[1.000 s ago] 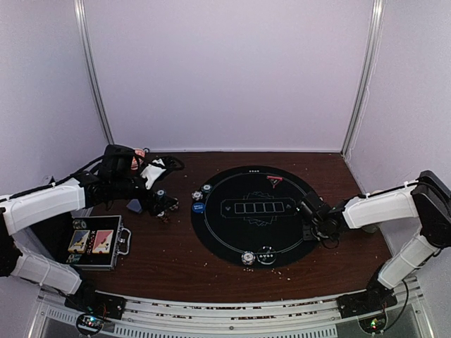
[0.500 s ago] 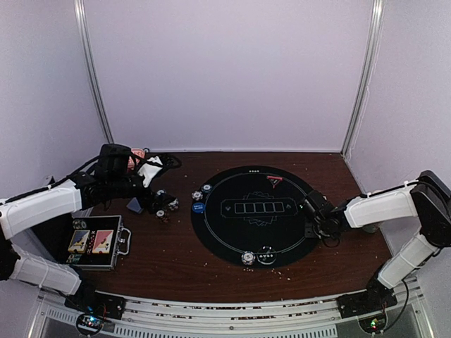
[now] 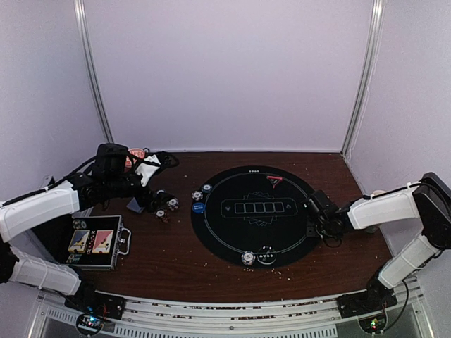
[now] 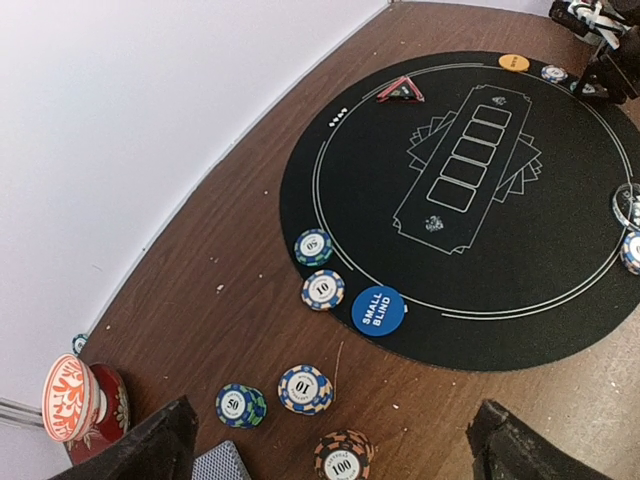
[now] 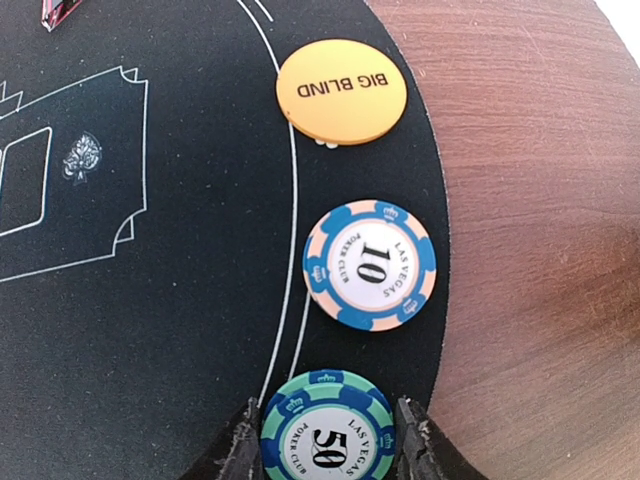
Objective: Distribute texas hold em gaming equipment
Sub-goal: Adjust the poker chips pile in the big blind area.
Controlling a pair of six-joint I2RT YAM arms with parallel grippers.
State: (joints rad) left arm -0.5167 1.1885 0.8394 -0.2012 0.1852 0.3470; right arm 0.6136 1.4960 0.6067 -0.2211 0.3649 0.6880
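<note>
My right gripper (image 5: 328, 440) sits at the right edge of the black mat (image 3: 211, 232), its jaws closed against both sides of a green 50 chip (image 5: 327, 425). Just beyond lie a blue 10 chip (image 5: 370, 264) and the orange Big Blind button (image 5: 341, 91). My left gripper (image 4: 335, 440) hangs wide open over the wood left of the mat, holding nothing. Under it lie a 50 chip (image 4: 240, 405), a 10 chip (image 4: 305, 389), a 100 chip (image 4: 343, 458) and a grey-blue card (image 4: 222, 463). The blue Small Blind button (image 4: 379, 311) and two chips (image 4: 323, 290) rest on the mat's left rim.
A red triangle marker (image 4: 400, 90) stands at the mat's far edge. A chip (image 3: 248, 258) and a silvery button (image 3: 266, 255) lie at its near edge. The red bowl (image 4: 85, 400) is at the far left, and the black case (image 3: 95, 241) near the left arm.
My right gripper has slid right toward the mat's edge and its jaws have narrowed around the 50 chip. The left arm has drawn back slightly to the left, still open.
</note>
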